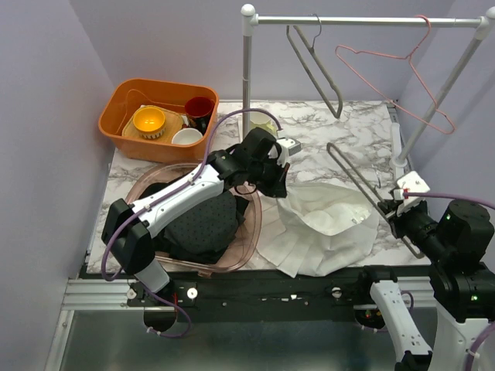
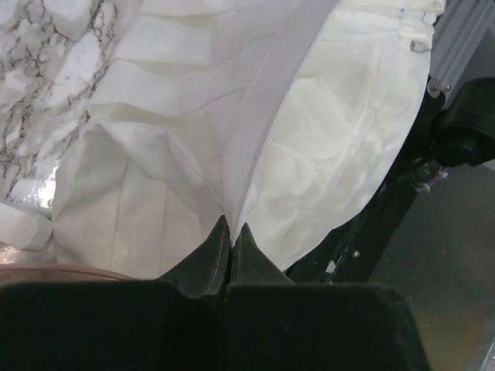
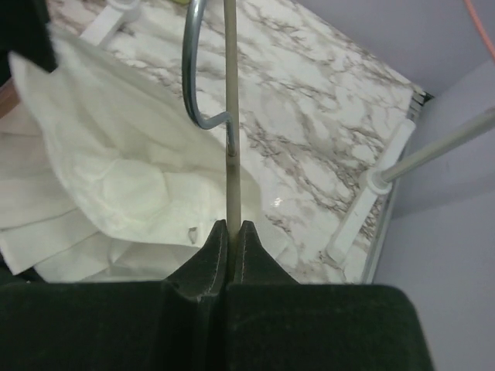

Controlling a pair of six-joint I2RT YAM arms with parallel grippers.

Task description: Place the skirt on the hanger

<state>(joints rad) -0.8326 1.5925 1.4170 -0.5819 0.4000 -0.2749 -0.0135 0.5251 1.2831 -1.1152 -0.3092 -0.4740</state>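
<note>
Two lilac walls (image 1: pixel 46 116) flank the marble table (image 1: pixel 340 124); left end effector (image 2: pixel 232 232) clamps skirt (image 2: pixel 325 139), right end effector (image 3: pixel 230 228) clamps hanger (image 3: pixel 230 93).

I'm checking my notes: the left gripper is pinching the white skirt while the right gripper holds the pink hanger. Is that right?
Not quite. The right gripper is shut on the grey hanger, as the right wrist view shows; the pink hanger hangs on the rail. The left gripper does pinch the white skirt.

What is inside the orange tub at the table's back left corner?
The orange tub holds a yellow bowl, a white bowl and a dark red cup. The bowls hide whatever lies beneath them.
</note>
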